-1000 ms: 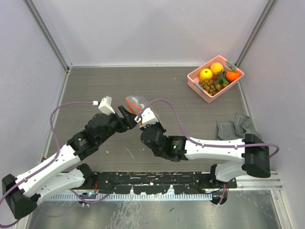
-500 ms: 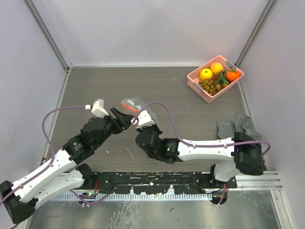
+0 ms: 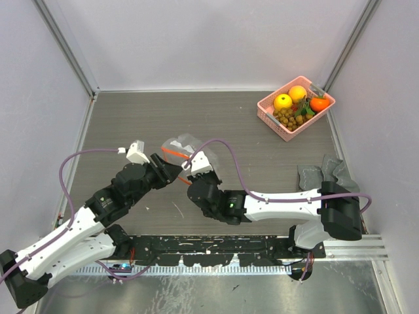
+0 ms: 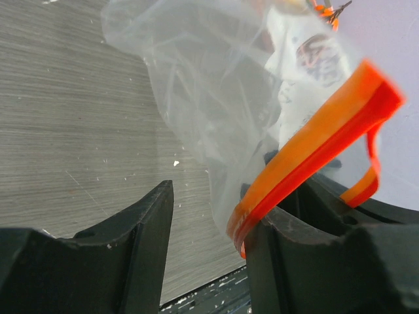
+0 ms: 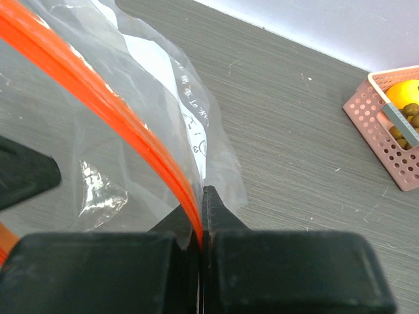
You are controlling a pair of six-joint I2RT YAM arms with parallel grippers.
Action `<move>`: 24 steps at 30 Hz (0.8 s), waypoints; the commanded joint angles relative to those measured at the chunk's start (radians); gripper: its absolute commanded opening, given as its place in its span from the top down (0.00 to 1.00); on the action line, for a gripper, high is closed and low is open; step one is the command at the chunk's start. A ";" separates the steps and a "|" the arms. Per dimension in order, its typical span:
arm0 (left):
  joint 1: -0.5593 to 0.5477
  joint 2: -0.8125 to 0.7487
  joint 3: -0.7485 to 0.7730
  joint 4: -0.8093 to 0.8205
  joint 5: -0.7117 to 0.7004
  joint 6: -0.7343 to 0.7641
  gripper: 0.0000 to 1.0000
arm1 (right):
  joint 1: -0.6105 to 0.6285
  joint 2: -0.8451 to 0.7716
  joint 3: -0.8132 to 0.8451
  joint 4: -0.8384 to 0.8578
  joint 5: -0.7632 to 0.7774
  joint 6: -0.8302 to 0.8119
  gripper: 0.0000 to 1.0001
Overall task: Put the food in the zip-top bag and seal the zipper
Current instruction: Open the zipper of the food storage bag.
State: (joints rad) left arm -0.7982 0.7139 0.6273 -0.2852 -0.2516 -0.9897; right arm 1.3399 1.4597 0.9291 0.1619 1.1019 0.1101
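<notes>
The clear zip-top bag (image 3: 178, 145) hangs above the table between both arms. My right gripper (image 3: 188, 166) is shut on its red-orange zipper (image 5: 98, 98), pinched at the fingertips (image 5: 204, 196). My left gripper (image 4: 209, 222) is open, and the zipper strip (image 4: 314, 144) and bag film (image 4: 216, 98) lie against its right finger (image 4: 301, 255), apart from the left finger (image 4: 141, 242). The food sits far off at the back right: a yellow fruit (image 3: 283, 101), two orange fruits (image 3: 297, 93) (image 3: 319, 103) and brown balls (image 3: 288, 118).
The fruit lies in a pink lattice basket (image 3: 267, 111), also seen in the right wrist view (image 5: 386, 137). A grey cloth (image 3: 324, 173) is crumpled at the right edge, beside the right arm. Purple cables loop over both arms.
Both arms have shifted slightly left and toward the near edge with the bag. The left gripper's jaws have narrowed around the bag's zipper edge.
</notes>
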 commanded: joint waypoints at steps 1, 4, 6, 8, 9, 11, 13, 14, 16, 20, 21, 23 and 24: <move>-0.015 0.005 -0.028 0.081 0.027 -0.041 0.56 | 0.003 0.011 0.044 0.056 0.012 0.065 1.00; -0.038 0.013 -0.045 0.130 0.005 -0.051 0.56 | 0.003 0.027 0.058 0.054 0.019 0.090 1.00; -0.048 0.029 -0.040 0.134 -0.003 -0.050 0.57 | 0.001 0.032 0.062 0.054 0.021 0.105 1.00; -0.053 0.049 -0.032 0.123 -0.012 -0.047 0.60 | -0.001 0.032 0.062 0.054 0.016 0.124 1.00; -0.054 0.051 -0.029 0.116 -0.016 -0.046 0.62 | -0.002 0.030 0.061 0.054 0.008 0.134 1.00; -0.055 0.052 -0.027 0.102 -0.035 -0.040 0.67 | -0.009 0.024 0.059 0.043 -0.015 0.164 1.00; -0.055 0.043 -0.019 0.072 -0.060 -0.028 0.72 | -0.020 0.013 0.067 0.003 -0.054 0.208 1.00; -0.055 0.035 -0.009 0.048 -0.072 -0.014 0.76 | -0.025 0.006 0.069 -0.014 -0.066 0.231 1.00; -0.055 0.017 0.038 -0.030 -0.103 0.027 0.83 | -0.041 -0.010 0.066 -0.042 -0.107 0.272 1.00; -0.055 0.007 0.166 -0.212 -0.176 0.129 0.93 | -0.098 -0.037 0.066 -0.075 -0.280 0.382 1.00; -0.055 0.012 0.202 -0.263 -0.189 0.149 0.96 | -0.103 -0.038 0.070 -0.075 -0.313 0.400 1.00; -0.054 0.033 0.275 -0.349 -0.209 0.190 1.00 | -0.108 -0.029 0.086 -0.070 -0.356 0.418 1.00; -0.054 0.043 0.310 -0.393 -0.219 0.209 1.00 | -0.111 -0.023 0.093 -0.071 -0.374 0.426 1.00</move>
State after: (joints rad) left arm -0.8501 0.7490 0.7937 -0.5007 -0.3767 -0.8978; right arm 1.2430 1.4700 0.9588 0.0807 0.8551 0.4328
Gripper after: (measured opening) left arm 0.010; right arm 0.029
